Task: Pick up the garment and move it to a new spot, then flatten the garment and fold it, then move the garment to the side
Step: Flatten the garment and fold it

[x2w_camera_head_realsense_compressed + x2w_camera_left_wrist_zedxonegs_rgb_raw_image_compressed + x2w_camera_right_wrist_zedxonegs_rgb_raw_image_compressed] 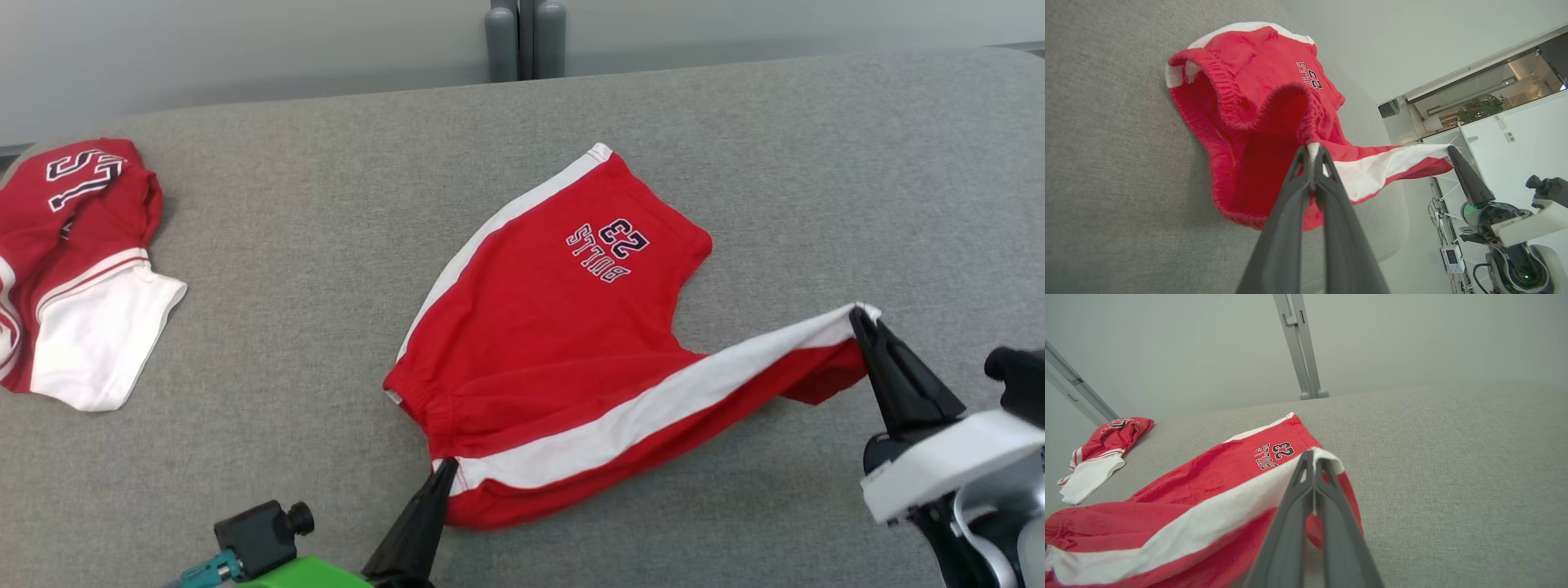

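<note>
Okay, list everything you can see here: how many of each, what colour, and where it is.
shorts: one, red with white side stripes and a "BULLS 23" print, middle of the table, near edge stretched between the two grippers
second garment: one, red and white, crumpled at the table's far left
table: one, grey fabric top, under both garments
posts: a small cluster, grey, behind the middle of the table's far edge
left gripper: one, dark fingers, shut on the shorts' waistband corner, near edge
right gripper: one, dark fingers, shut on the shorts' leg hem, at the right
</note>
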Robot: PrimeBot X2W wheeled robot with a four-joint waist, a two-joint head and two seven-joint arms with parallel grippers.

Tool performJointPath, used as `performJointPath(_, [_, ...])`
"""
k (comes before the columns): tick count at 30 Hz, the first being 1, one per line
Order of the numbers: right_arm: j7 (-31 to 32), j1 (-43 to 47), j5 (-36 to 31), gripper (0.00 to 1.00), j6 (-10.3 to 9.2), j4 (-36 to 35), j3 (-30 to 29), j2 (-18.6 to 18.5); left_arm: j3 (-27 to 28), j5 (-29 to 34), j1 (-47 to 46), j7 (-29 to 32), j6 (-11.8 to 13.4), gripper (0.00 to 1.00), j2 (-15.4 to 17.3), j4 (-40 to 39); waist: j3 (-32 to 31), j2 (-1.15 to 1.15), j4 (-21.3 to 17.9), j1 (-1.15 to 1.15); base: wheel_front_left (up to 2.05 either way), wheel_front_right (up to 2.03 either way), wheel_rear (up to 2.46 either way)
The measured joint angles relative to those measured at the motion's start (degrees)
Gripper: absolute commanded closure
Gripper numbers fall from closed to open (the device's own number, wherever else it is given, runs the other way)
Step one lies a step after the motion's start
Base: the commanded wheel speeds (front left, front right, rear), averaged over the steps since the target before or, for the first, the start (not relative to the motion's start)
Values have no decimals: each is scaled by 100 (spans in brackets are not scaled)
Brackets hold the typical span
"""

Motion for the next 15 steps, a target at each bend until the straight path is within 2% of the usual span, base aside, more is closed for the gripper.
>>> performJointPath(6, [109,-1255,18,100,0,939,238,-441,105,-565,-4,-148,-24,100,-689,353,168,0,255,0,0,0,0])
performJointPath(15, [138,-3304,32,100,0,2739,858,-804,380,-634,-954,-236,64,100,-1215,848,410,0,743,0,0,0,0])
